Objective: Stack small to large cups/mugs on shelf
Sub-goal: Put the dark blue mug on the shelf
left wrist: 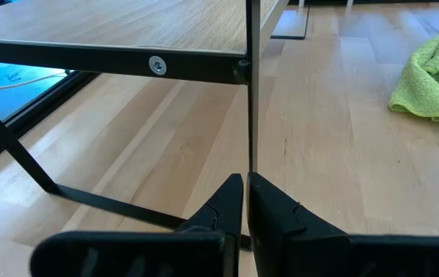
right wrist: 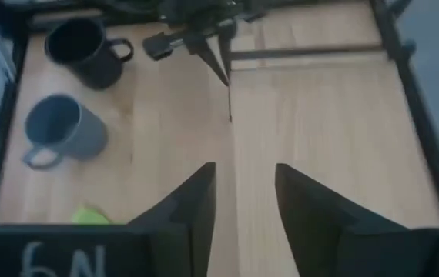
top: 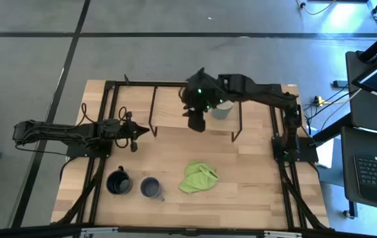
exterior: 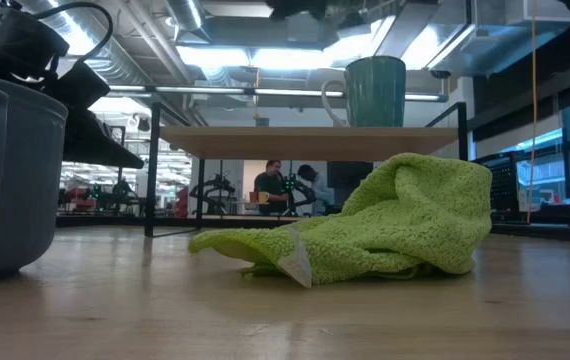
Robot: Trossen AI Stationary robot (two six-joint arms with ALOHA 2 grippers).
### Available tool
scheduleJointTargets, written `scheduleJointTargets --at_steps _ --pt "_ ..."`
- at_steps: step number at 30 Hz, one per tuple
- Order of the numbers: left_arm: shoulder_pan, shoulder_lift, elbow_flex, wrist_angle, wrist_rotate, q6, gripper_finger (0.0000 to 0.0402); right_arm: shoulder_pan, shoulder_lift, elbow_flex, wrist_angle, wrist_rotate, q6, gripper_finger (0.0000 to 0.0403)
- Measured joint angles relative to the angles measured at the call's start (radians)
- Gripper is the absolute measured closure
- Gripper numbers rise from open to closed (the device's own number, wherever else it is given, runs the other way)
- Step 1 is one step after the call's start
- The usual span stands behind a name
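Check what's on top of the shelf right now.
One cup stands upright on the shelf, near its right end. The right tool, open, hangs over the shelf's middle, and its arm hides part of the board. The black mug and grey-blue mug sit on the table.

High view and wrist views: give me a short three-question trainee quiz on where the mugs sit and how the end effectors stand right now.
1. True or false: the large mug stands on the shelf.
2. Which end effector is open? A) the left end effector, by the shelf's leg; B) the right end effector, above the shelf; C) both.
3. Fill in: ___ mugs stand on the tabletop near the green cloth.

Key: 1 false. 2 B; the left one's fingers are together, and the right one holds nothing. 3 two: the black mug and the grey-blue mug.
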Motion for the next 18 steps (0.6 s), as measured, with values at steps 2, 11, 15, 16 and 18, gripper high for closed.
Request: scheduleJointTargets --at_steps 2,11,15,16,18 --pt "0.000 0.000 0.000 0.000 0.000 0.000 0.0388 0.028 0.000 0.022 -0.035 0.044 -0.053 0.0262" --pt "0.000 0.000 0.000 0.000 0.000 0.000 0.0388 0.042 0.000 0.095 -0.105 0.107 -0.014 0.0261" --pt "0.000 0.000 0.000 0.000 0.000 0.000 0.0388 0.042 0.000 0.093 -0.105 0.110 -0.004 0.0261" --pt "0.000 0.000 0.000 0.000 0.000 -0.001 0.0388 0.042 -0.001 0.093 -0.105 0.110 0.001 0.0261" --pt "0.000 0.000 0.000 0.000 0.000 -0.008 0.0388 0.044 -0.001 0.093 -0.106 0.109 0.016 0.0261"
